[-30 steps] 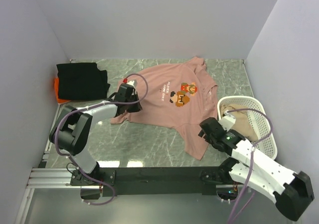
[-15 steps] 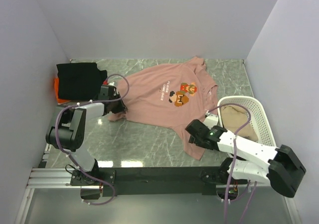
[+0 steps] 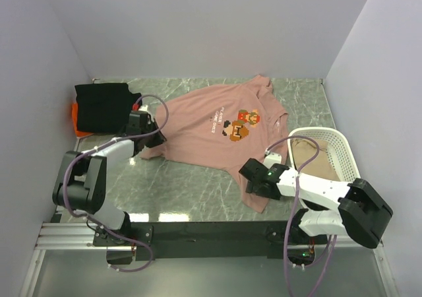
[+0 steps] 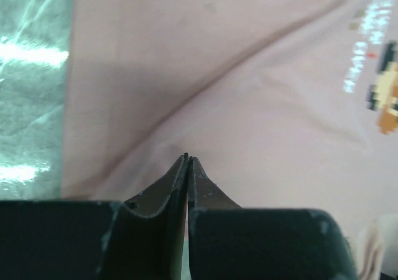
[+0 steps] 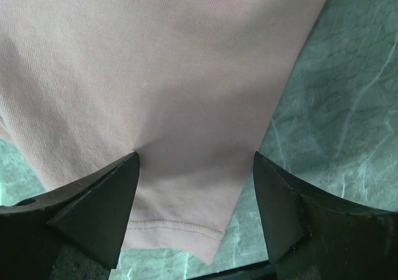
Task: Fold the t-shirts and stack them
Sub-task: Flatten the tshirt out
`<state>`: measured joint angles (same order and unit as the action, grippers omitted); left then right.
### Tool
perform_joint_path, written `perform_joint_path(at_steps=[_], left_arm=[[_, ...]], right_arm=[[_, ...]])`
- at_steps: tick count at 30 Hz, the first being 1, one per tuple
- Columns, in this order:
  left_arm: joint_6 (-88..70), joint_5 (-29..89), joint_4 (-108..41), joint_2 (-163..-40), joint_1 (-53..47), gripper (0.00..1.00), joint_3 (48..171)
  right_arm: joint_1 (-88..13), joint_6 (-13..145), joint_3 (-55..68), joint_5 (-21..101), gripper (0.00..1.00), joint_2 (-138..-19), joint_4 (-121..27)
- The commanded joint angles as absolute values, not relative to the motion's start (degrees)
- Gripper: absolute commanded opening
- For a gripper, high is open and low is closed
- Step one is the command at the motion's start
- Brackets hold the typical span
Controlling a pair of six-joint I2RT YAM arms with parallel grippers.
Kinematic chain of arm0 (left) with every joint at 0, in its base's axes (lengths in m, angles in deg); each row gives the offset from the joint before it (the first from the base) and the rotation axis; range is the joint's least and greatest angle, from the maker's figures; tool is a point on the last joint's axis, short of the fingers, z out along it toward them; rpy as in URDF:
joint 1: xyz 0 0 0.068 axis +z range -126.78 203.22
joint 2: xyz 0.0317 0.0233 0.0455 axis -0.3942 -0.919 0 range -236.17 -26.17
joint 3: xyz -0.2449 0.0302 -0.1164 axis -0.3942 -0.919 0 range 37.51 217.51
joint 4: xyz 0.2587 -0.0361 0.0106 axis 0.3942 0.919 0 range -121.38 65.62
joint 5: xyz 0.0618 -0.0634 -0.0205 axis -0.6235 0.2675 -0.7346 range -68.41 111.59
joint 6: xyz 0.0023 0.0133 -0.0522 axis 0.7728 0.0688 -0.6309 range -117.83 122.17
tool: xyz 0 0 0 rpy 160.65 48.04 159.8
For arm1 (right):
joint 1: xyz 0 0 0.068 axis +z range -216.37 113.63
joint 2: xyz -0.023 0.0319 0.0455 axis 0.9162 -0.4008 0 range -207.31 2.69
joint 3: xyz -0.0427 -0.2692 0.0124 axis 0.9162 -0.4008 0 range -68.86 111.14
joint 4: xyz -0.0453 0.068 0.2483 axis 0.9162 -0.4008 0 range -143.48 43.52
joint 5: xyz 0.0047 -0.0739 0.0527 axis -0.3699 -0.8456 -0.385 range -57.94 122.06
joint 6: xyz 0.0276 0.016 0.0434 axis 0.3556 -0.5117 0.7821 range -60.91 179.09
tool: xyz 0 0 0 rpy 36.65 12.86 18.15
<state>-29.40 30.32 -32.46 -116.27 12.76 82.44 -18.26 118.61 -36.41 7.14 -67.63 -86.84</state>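
The dusty-pink t-shirt [image 3: 211, 129] lies spread face up mid-table, its pixel graphic [image 3: 241, 124] showing. A folded black t-shirt [image 3: 105, 104] sits at the back left on top of an orange one [image 3: 76, 122]. My left gripper [image 3: 140, 127] is at the pink shirt's left edge; in the left wrist view it [image 4: 188, 158] is shut, tips resting on the pink cloth [image 4: 249, 93], and no cloth shows between them. My right gripper [image 3: 253, 177] is low over the shirt's near sleeve, standing open [image 5: 196, 168] astride it.
A white mesh basket [image 3: 353, 178] holding beige cloth [image 3: 316, 158] stands at the right, close behind my right arm. Grey walls enclose the green marble table [image 3: 184, 191] on three sides. A black rail [image 3: 211, 231] runs along the near edge.
My left gripper slid leftwards across the pink shirt to its left edge. My right gripper swung left and came down over the shirt's near sleeve.
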Motion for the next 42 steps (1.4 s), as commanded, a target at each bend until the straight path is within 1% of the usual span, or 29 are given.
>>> perform_joint_path(at_steps=[1,4,8,10,13,15,20,27,30,32,42], left_arm=[[-29.8,28.5,-33.0,-111.3,10.4,0.09,82.9],[-30.7,26.8,-33.0,-108.6,5.3,0.09,83.9],[-32.9,27.1,-35.1,-107.5,-4.9,0.09,84.8],[-33.4,27.2,-35.8,-107.9,-7.4,0.10,85.2],[-34.3,26.2,-37.1,-109.0,-11.8,0.10,85.5],[-35.3,25.8,-38.2,-110.4,-15.3,0.10,85.8],[-37.5,24.8,-41.7,-117.0,-23.7,0.09,89.0],[-38.4,25.6,-43.5,-127.2,-31.5,0.09,97.2],[-39.0,26.4,-44.4,-131.2,-33.3,0.09,98.8],[-39.0,26.5,-44.4,-133.4,-33.8,0.09,99.3],[-37.3,29.0,-44.9,-136.8,-35.8,0.08,98.1]], right_arm=[[-18.7,117.2,-34.4,8.9,0.80,-69.0,-90.0],[-20.1,115.3,-32.6,9.5,0.77,-71.1,-91.7],[-22.0,113.0,-32.1,10.6,0.80,-72.8,-92.4],[-24.8,110.5,-33.1,13.0,0.80,-71.7,-91.3],[-29.7,106.9,-34.1,14.7,0.73,-69.2,-90.2],[-30.9,105.3,-34.0,17.3,0.73,-68.4,-88.7],[-34.1,103.7,-33.9,17.4,0.73,-67.8,-88.1],[-37.3,103.5,-33.7,17.0,0.74,-66.7,-88.3],[-37.6,103.9,-34.0,16.3,0.75,-64.9,-88.4],[-37.9,104.0,-34.2,16.3,0.75,-63.6,-88.4],[-37.9,105.1,-33.3,16.9,0.75,-57.9,-87.5]])
